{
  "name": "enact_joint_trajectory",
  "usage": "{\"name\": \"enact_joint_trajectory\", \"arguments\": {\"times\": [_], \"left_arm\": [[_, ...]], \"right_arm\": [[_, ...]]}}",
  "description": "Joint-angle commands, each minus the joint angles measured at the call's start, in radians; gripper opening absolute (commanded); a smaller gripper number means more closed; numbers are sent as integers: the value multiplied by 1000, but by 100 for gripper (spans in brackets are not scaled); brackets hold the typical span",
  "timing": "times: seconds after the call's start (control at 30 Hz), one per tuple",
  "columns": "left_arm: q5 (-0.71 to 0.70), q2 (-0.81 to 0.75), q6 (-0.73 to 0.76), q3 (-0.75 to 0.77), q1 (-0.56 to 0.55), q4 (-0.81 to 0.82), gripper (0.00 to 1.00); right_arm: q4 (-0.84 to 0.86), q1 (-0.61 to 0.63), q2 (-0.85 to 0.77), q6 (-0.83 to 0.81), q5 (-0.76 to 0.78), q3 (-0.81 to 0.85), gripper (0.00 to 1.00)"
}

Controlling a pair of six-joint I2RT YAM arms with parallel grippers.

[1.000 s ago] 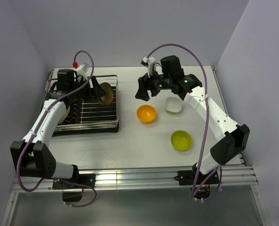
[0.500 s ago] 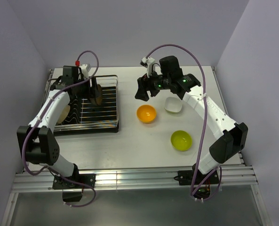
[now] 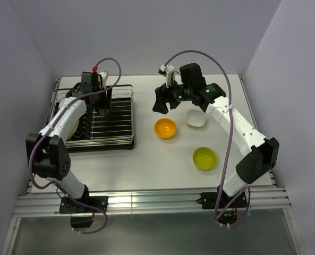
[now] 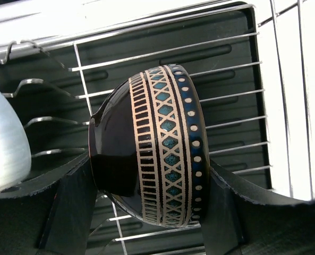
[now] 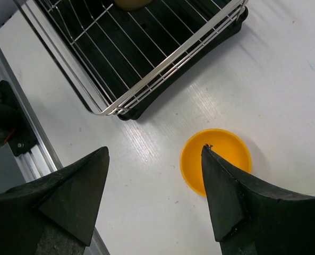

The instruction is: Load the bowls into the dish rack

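On white table (image 3: pixel 157 164), lilac walls (image 3: pixel 146 37), rack (image 3: pixel 101 139), left end effector (image 3: pixel 103 105) gripping bowl (image 4: pixel 162 143)

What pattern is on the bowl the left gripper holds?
Black bowl with tan-and-teal diamond bands; clearest in left wrist view.

Overhead view spans the table (image 3: pixel 146 164); both close wrist views share the dish rack (image 3: pixel 120 119).

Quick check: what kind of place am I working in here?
Probably a robot test cell, not a kitchen: a bare white table boxed in by blank walls, an aluminium mounting rail, and a dish rack as prop.
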Motion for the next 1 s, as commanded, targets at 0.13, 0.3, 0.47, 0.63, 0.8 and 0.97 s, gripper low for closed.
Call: {"name": "enact_joint_trajectory", "arguments": {"times": [0.13, 0.3, 0.47, 0.63, 0.8, 0.97], "left_arm": [[-280, -29, 119, -25, -135, 139, 0], [-363, 17, 144, -18, -177, 137, 0], [-422, 46, 171, -25, -187, 147, 0], [-488, 53, 214, -67, -201, 193, 0], [-529, 77, 245, -95, -201, 229, 0], [-567, 88, 282, -120, -206, 271, 2]], "right_arm": [[30, -12, 1, -7, 12, -14, 77], [19, -14, -4, -18, 18, -8, 77], [19, -23, -5, -21, 17, -15, 77], [25, -34, -5, -15, 4, -26, 77], [29, -37, -11, -15, 9, -34, 77], [32, -40, -16, -16, 15, -40, 77]]}}
